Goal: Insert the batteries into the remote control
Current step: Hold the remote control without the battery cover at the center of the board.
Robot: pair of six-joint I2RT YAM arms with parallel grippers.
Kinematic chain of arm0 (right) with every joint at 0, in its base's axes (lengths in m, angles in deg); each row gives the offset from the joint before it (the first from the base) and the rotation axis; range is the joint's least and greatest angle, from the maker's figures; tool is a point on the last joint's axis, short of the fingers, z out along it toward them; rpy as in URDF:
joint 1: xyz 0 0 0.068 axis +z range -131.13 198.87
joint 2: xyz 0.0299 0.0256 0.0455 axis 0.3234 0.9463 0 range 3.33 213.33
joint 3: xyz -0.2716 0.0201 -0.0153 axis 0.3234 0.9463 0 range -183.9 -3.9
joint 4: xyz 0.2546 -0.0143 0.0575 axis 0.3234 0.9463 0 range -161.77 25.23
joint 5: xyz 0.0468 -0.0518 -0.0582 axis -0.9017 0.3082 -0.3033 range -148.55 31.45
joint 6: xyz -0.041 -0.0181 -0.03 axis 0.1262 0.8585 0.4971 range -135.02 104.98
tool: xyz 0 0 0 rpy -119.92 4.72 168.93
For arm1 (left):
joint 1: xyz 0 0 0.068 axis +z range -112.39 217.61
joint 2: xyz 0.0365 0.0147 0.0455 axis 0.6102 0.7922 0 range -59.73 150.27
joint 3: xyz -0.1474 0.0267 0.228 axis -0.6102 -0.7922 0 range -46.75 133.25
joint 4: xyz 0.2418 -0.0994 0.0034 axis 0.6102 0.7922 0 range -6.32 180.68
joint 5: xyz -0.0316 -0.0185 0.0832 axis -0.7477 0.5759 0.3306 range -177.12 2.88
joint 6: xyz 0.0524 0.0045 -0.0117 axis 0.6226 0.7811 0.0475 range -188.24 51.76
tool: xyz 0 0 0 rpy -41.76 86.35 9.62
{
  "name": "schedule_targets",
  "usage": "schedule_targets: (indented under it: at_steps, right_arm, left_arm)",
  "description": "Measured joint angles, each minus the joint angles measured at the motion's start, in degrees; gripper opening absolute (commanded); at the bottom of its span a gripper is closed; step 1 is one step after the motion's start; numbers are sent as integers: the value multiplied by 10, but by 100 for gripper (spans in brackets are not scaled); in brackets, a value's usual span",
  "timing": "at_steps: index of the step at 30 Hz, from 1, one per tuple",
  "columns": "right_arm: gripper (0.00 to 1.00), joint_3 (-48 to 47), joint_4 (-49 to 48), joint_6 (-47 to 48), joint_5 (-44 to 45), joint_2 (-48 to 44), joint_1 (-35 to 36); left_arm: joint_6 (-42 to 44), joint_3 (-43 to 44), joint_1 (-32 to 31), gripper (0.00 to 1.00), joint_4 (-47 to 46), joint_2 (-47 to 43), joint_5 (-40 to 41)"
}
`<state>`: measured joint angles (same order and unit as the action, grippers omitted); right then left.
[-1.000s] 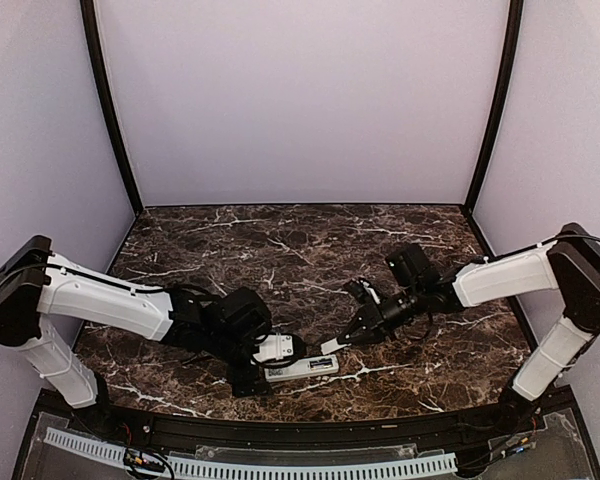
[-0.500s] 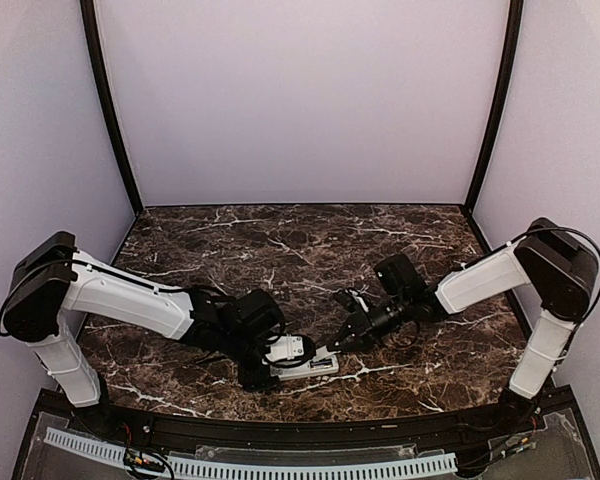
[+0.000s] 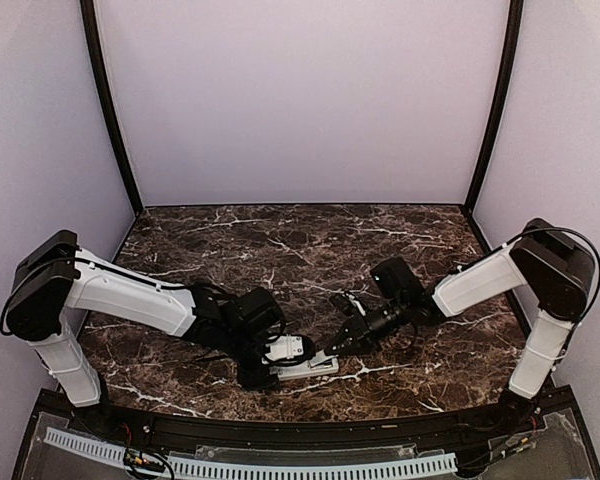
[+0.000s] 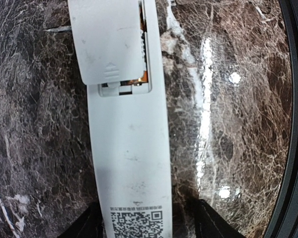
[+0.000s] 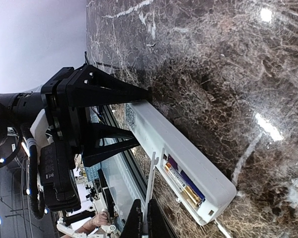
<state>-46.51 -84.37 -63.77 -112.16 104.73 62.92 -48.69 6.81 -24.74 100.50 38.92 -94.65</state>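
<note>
Top external view: remote control (image 3: 308,367) lies back-up on the marble table (image 3: 280,250), close to the near edge and a little left of centre, long axis running left to right between the two arms. Changes over the last second: the left arm has moved only slightly right, and the left gripper (image 3: 273,373) still straddles the remote's left end. Its jaws have come in from wide to a narrower spread. The right arm has dropped in toward the remote's right end. Left wrist view: fingers (image 4: 84,225) flank the QR-label end, one just beside the casing, the other with a sliver of marble showing between, so the jaws are spread, not clamped. Right gripper (image 5: 143,218): jaws pressed together, pinching the thin white battery cover (image 5: 151,186) by its edge. Meaning, as I judge it: the left side is setting up to brace the body while the right seats the cover. Loading proper looks finished; closing is the step in hand. Compartment (image 5: 164,159): open on the side facing the right wrist camera, holding two batteries (image 5: 181,179), gold and dark, side by side along the remote's length. From the left wrist the cover sits skewed over the bay, with a strip of it and a brass contact (image 4: 141,78) exposed at the edge; not latched. Whether the cover rests on the casing or hovers just above it, I cannot tell.
</note>
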Motion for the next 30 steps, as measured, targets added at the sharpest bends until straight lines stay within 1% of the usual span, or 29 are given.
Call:
schedule_targets:
  at_steps: [13, 21, 30]
  right_arm:
    - [0, 3, -12, -2, 1, 19, 4]
    - [0, 10, -45, -15, -5, 35, 4]
    - [0, 14, -65, -28, -4, 40, 4]
  left_arm:
    - [0, 7, 0, 61, 9, 4, -1]
    - [0, 9, 0, 62, 11, 5, -2]
    - [0, 17, 3, 71, 24, 7, -13]
